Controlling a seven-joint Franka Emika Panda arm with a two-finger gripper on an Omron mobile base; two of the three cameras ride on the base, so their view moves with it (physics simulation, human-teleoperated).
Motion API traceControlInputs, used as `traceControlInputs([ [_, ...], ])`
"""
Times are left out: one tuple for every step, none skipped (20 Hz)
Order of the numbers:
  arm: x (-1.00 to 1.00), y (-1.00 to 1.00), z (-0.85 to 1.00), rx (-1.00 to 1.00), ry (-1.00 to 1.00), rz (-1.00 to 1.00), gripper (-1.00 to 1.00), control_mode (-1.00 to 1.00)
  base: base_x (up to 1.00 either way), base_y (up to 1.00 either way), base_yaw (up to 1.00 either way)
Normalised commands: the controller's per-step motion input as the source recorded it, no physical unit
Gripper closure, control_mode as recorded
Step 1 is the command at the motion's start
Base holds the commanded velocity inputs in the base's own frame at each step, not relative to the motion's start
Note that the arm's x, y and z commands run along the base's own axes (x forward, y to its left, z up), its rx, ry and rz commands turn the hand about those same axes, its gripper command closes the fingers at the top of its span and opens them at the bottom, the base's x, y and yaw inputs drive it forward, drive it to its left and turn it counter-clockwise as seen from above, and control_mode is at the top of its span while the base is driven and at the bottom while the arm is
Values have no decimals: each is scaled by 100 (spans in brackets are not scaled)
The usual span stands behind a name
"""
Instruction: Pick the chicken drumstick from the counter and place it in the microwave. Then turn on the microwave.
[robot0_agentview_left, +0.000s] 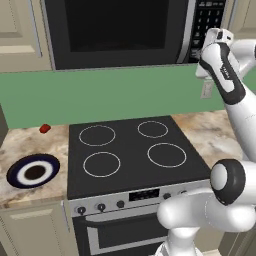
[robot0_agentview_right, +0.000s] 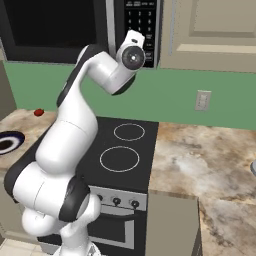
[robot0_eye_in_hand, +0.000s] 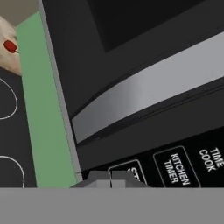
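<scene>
The black microwave with silver trim hangs above the stove, its dark glass door closed. My gripper is shut with nothing between its tips, right up against the bottom row of the keypad beside the "KITCHEN TIMER" button. From the base, the arm reaches up and my hand meets the keypad at the microwave's right side. The chicken drumstick is out of view. The marbled counter flanks the stove.
A small bright red object lies at the back of the left counter. A dark blue and white plate sits near that counter's front. The black cooktop lies below the arm. A wall outlet is on the green backsplash.
</scene>
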Motion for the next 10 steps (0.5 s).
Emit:
traceControlInputs([
  [30,0,-18,-5,0,-7,100,-100,0,0,0],
  [34,0,-18,-4,0,-7,100,-100,0,0,0],
  [33,0,-16,-4,0,-6,100,-100,0,0,0],
  [34,0,-15,-4,0,-6,100,-100,0,0,0],
  [36,0,-14,-3,0,-5,100,-100,0,0,0],
  [36,0,-14,-4,0,-5,100,-100,0,0,0],
  [39,0,-12,-3,0,-5,100,-100,0,0,0],
  [41,0,-11,-3,0,-5,100,-100,0,0,0],
  [41,0,-9,-3,0,-4,100,-100,0,0,0],
  [41,0,-6,-3,0,-4,100,-100,0,0,0],
])
